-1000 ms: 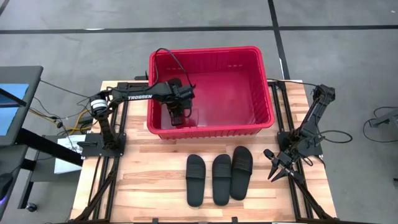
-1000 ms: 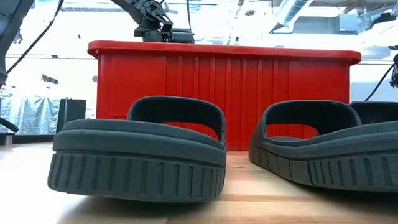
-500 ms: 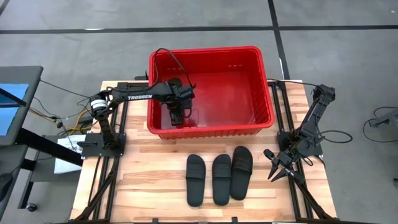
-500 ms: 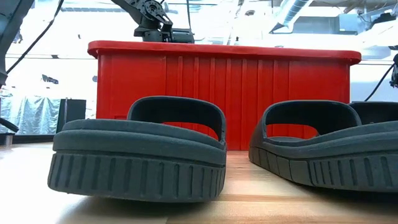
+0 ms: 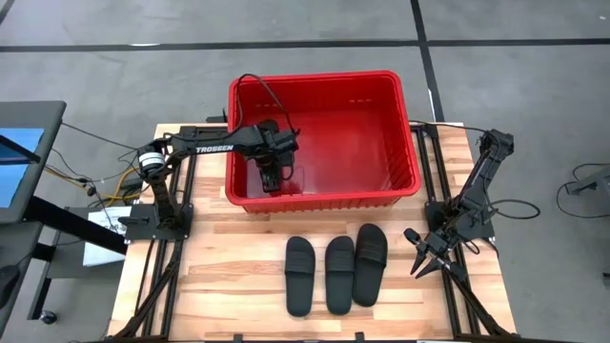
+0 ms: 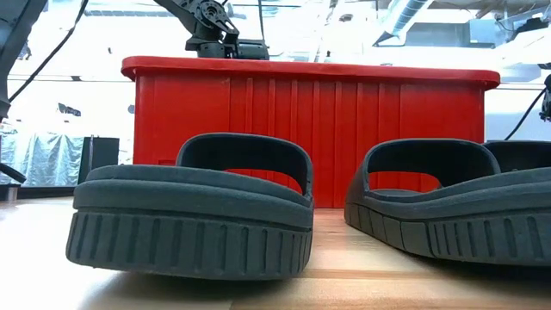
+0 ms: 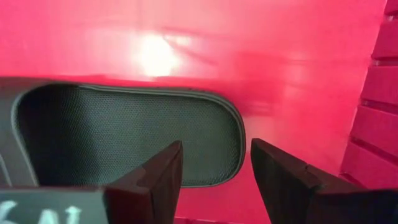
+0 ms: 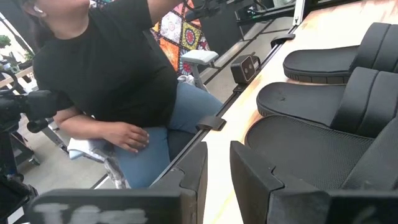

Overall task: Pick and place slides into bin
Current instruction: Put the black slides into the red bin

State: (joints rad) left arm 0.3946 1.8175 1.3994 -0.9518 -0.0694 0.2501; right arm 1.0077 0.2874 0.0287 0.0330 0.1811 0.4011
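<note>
Large rectangular red plastic bin [image 5: 322, 88] with rolled rim sits at the far edge of the light wooden slatted desk [image 5: 229, 276], roughly centred. Left arm reaches over the bin's left wall and down inside; left claw [image 5: 272, 179] is low in the bin's near-left corner. In the left wrist view the left claw [image 7: 214, 165] has its fingers [image 7: 163, 174] spread apart, released, gripping nothing. Just past the fingertips a matte black open-toe slide sandal [image 7: 127, 134] lies flat on the red bin floor, sole down, textured footbed up, close to the bin's ribbed wall; the fingers sit above its end, and whether they touch it cannot be told.

Three more matching black slide sandals [image 5: 335, 270] lie side by side on the desk in front of the bin, near the middle of the desk, toes toward the bin; the right-hand one sits a bit closer to the bin than the other two. In the low view two of these sandals [image 6: 194, 207] fill the foreground with the bin wall [image 6: 396, 129] behind.

Right arm waits at the desk's right edge, right claw [image 5: 424, 259] pointing toward the sandals, holding nothing; fingers [image 8: 252, 180] stand narrowly apart, nearly clenched. Beyond the desk a seated person in black top and blue jeans [image 8: 118, 93] shows in the right wrist view.
</note>
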